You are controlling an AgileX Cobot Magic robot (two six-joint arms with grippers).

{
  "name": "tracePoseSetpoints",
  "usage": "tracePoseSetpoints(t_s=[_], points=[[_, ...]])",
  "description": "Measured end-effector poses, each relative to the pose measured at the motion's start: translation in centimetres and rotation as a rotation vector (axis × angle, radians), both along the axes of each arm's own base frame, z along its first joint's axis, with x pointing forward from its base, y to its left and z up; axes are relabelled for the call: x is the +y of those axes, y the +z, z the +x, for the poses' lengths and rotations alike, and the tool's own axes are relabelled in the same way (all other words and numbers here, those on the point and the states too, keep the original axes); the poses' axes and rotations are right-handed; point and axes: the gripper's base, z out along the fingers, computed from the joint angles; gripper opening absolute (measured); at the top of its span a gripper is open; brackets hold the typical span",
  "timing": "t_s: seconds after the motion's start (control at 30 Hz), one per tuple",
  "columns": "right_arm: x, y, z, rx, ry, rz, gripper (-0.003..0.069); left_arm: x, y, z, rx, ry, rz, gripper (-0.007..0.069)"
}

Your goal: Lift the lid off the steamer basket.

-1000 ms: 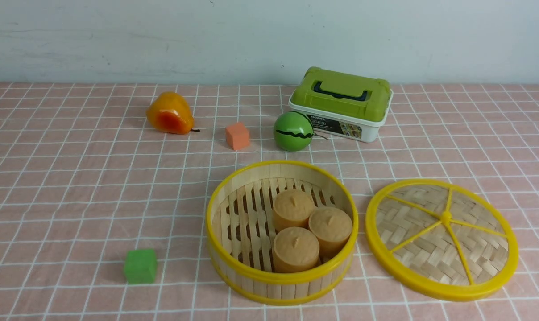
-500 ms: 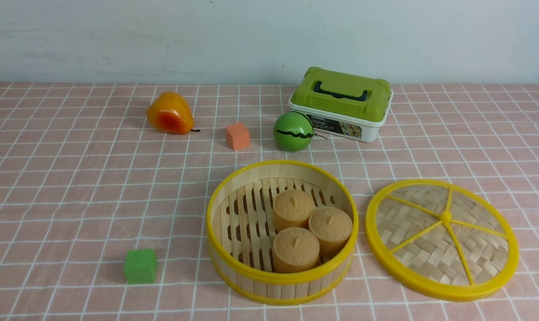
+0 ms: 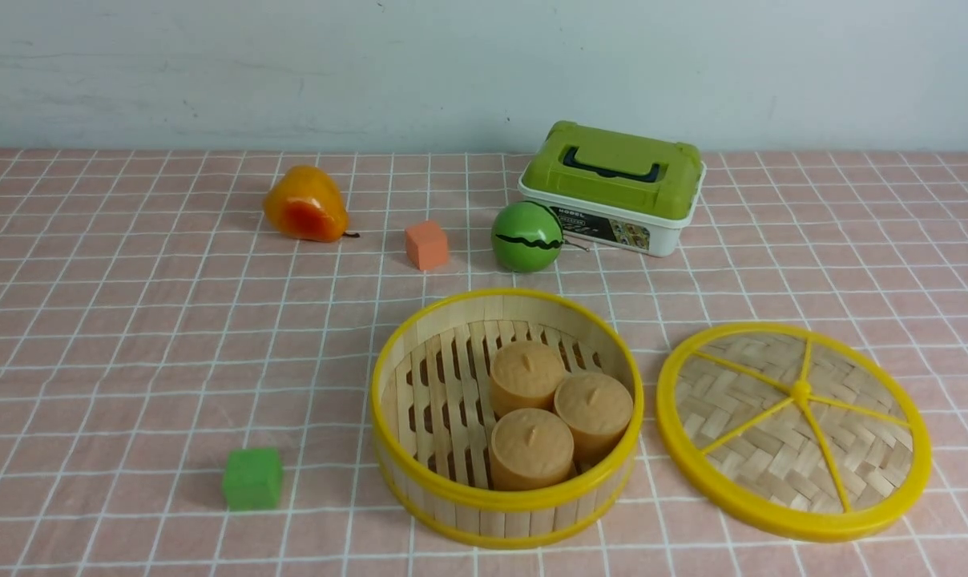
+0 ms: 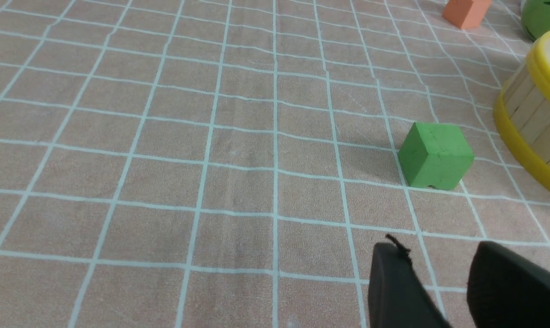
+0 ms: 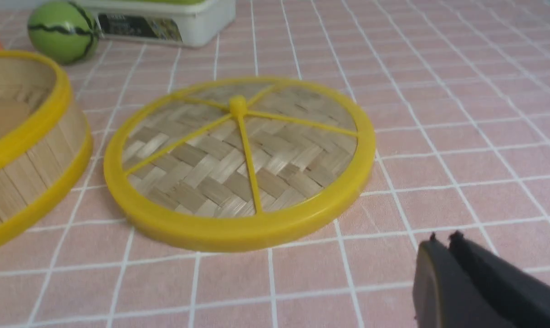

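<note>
Front view, compared with the two earlier pictures from the same camera, shows no visible change: the lid [image 3: 801,390], the steamer basket [image 3: 506,501] and everything around them have stayed put. For the task, that stillness suggests the lid has settled but the right gripper has come down and is still moving, so the work is not finished.

The lid lies flat, knob up, on the checked tablecloth [image 3: 131,361], toward its near right corner. It is just beside the steamer basket, on the robot's right, and apart from it. The steamer basket stands upright and uncovered near the middle of the near edge, with three bun-shaped pieces [image 3: 531,449] grouped in its right half.

Near the tablecloth's far edge are an orange-yellow pear [image 3: 306,203], an orange cube [image 3: 427,245], a striped toy watermelon [image 3: 526,236] and a green-topped box [image 3: 612,184]. A green cube [image 3: 252,478] sits left of the steamer basket, closer to the near edge.

The left gripper [image 4: 432,248] has its fingers parted, with nothing between them. The right gripper [image 5: 444,238] is closed and empty, clear of the lid. Judging by this layout, further handling is still to come; a careless reach would risk nudging the lid or the steamer basket.
</note>
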Motion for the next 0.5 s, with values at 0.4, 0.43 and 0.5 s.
tracePoseSetpoints(t_s=[0.4, 0.43, 0.5], points=[[-0.01, -0.04, -0.08, 0.021, -0.002, 0.002, -0.0019, 0.00, 0.00, 0.00, 0.000, 0.000, 0.000, 0.0239], [-0.01, -0.04, -0.08, 0.021, -0.002, 0.002, -0.0018, 0.00, 0.00, 0.00, 0.000, 0.000, 0.000, 0.0239], [-0.01, -0.04, -0.08, 0.021, -0.002, 0.002, -0.0015, 0.00, 0.00, 0.00, 0.000, 0.000, 0.000, 0.0239]])
